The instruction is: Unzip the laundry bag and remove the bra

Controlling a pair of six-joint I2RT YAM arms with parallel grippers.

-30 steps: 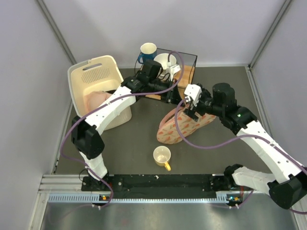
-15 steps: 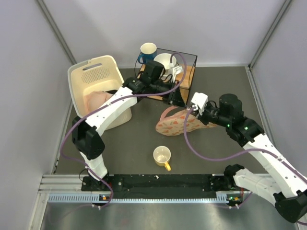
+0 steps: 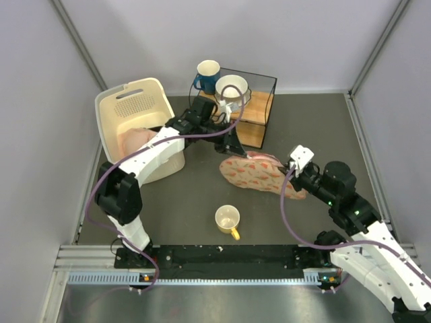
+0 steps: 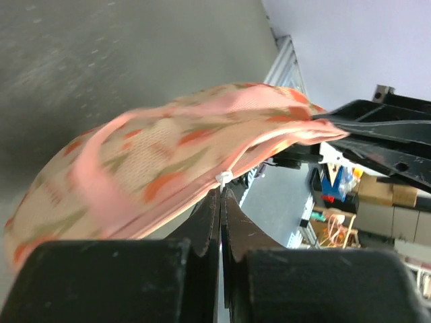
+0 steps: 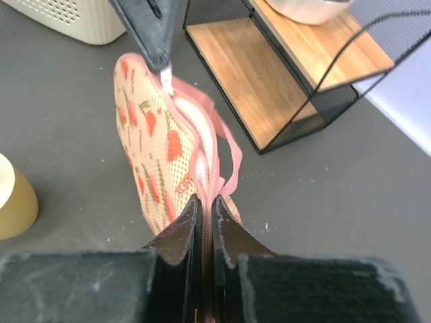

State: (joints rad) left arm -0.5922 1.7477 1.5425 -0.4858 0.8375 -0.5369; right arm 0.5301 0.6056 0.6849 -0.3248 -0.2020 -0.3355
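Right end effector (image 5: 205,203) clamped on laundry bag (image 5: 145,161) rim, left end effector (image 4: 220,196) pinching zip pull (image 4: 223,178); we should drag along zip, cloth taut.

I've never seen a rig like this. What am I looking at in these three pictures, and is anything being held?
Two robot arms are bolted at the near edge of a table. One picture looks down from above and behind them. The other two come from a camera on each wrist, so that arm's own black fingers fill the bottom.

A printed pink laundry bag is stretched between the arms. The left gripper is shut on its zip pull, and the right gripper is shut on the bag's opposite end.

Also on the table are a yellow mug, a blue mug, a cream basket and a wire-framed wooden shelf carrying a white bowl.
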